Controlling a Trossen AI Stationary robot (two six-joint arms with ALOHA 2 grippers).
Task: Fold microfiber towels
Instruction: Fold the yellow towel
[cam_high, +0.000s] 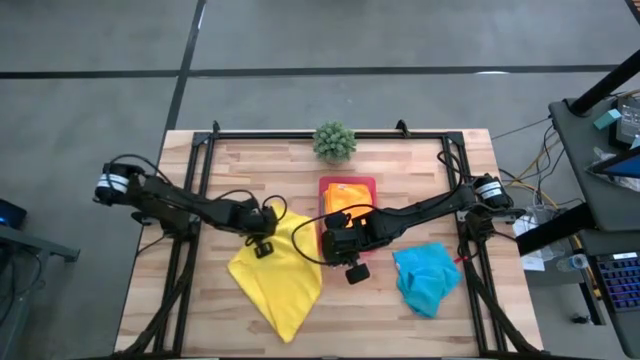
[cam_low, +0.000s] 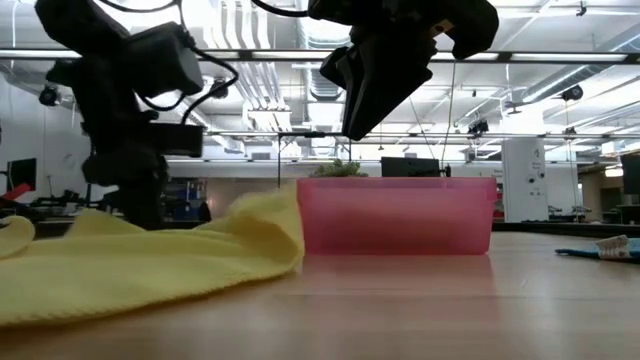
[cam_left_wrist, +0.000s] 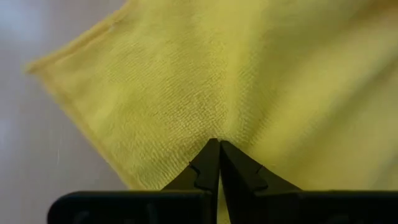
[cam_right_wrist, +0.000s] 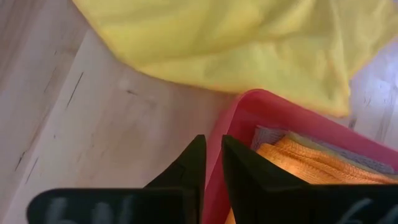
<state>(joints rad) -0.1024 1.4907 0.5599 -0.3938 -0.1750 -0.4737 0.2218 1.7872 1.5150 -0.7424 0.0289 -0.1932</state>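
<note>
- Yellow towel (cam_low: 130, 262): nearest the low camera, spread across lower left of that frame on the bench (cam_high: 400, 325); in the high view it lies lower centre-left, one edge reaching the tray.
- Left hand (cam_left_wrist: 217, 155): fingers pressed together, pinching a fold of the yellow towel; centre-left in the high view.
- Right hand (cam_right_wrist: 213, 163): fingers nearly together, in the air above the pink tray (cam_right_wrist: 249, 118), clear of its rim.
- Orange towel (cam_high: 345, 197): folded in the tray, centre of the high view, grey cloth (cam_right_wrist: 268, 134) just beneath.
- Turquoise towel (cam_high: 426, 277): crumpled, lower right.
- Potted plant (cam_high: 334, 141): upper centre, at the bench's far edge.
- Bench: pale wood planks, black frame rails.
- Room: grey floor; ceiling pipes, strip lights and monitors beyond.
</note>
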